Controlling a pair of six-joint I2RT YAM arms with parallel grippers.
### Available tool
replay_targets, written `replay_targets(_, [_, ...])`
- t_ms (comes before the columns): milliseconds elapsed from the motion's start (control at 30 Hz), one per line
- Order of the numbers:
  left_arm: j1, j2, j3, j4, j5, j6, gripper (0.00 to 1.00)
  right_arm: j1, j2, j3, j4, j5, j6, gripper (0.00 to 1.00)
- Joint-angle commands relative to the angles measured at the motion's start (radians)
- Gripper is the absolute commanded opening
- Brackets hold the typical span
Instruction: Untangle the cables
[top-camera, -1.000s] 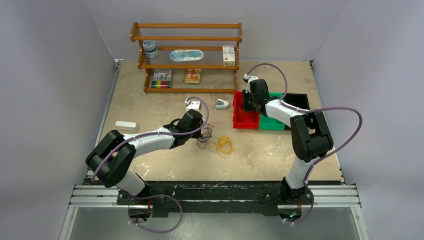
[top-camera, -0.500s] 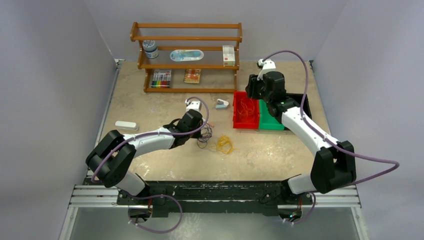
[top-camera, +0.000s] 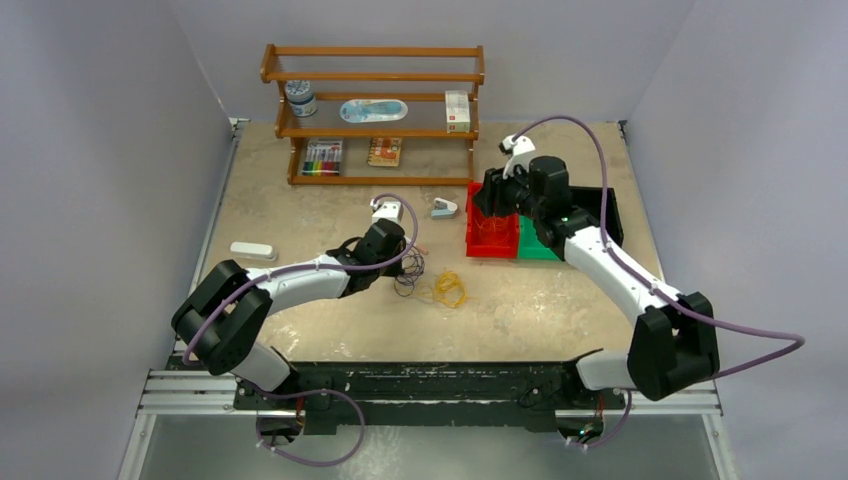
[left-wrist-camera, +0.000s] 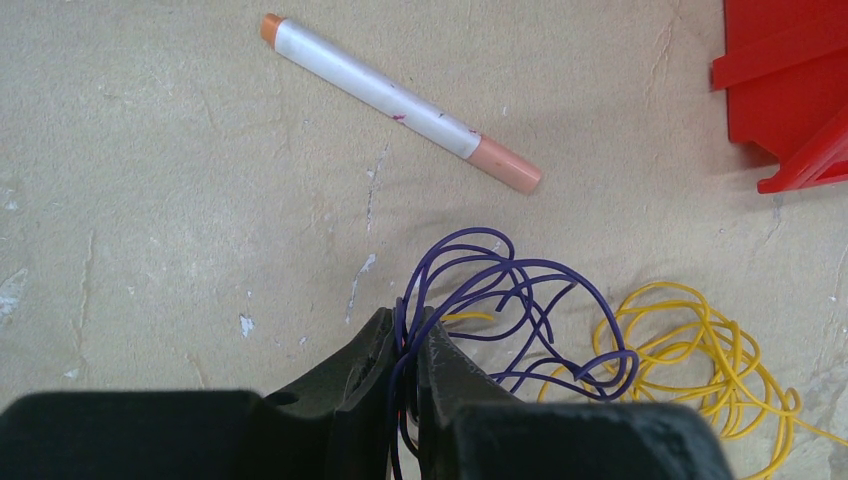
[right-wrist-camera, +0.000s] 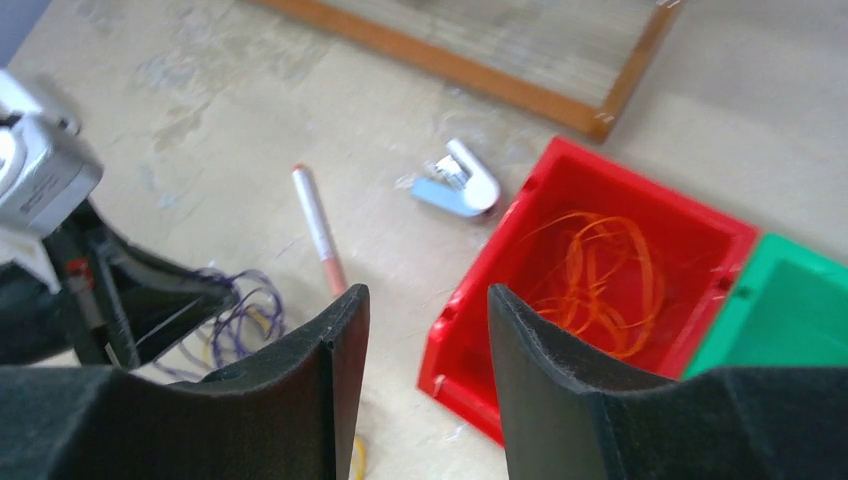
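A: Left gripper (left-wrist-camera: 405, 330) — jaws pinched shut on the purple cable (left-wrist-camera: 520, 290), mid-bench (top-camera: 560, 300). Its loops fan out to the right and touch the yellow cable (left-wrist-camera: 700, 350).

B: Right gripper (right-wrist-camera: 425, 300)?

A: Jaws apart, nothing in them, over the left wall of the red bin (right-wrist-camera: 655, 190). The orange cable (right-wrist-camera: 600, 280) lies inside. Yellow sits between the two arms — left nearer but busy, so likely the right must reach towards the near edge

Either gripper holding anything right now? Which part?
The left gripper pinches the purple cable on strands at the near edge of its loop bundle. The right gripper is open, holding nothing.
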Motion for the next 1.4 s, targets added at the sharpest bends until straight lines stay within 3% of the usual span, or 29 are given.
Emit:
replay_targets(0, [-0.004, -0.033, 0.029, 0.031, -0.034, -0.021, 0.11, 0.063, -0.002, -0.035, 0.001, -0.088, 0.045, 0.5])
replay_targets(200, [0.014, -0.057, 0.014, 0.008, -0.113, -0.063, 0.08, 0.197, 0.047, -0.057, -0.078, -0.039, 0.05, 0.5])
replay_targets(533, [0.025, -0.073, 0.004, 0.0, -0.117, -0.065, 0.07, 0.238, 0.106, -0.092, 0.039, -0.058, 0.103, 0.51])
replay_targets(833, [0.037, -0.073, -0.003, 0.021, -0.07, -0.074, 0.17, 0.24, 0.089, -0.179, 0.136, -0.125, 0.149, 0.54])
replay_targets(1067, [0.067, -0.083, -0.012, -0.001, -0.089, -0.098, 0.19, 0.245, 0.149, -0.128, -0.033, -0.022, 0.161, 0.54])
replay_targets(1367, [0.098, -0.05, -0.004, -0.014, -0.086, -0.1, 0.16, 0.274, 0.206, -0.081, -0.125, -0.063, 0.129, 0.57])
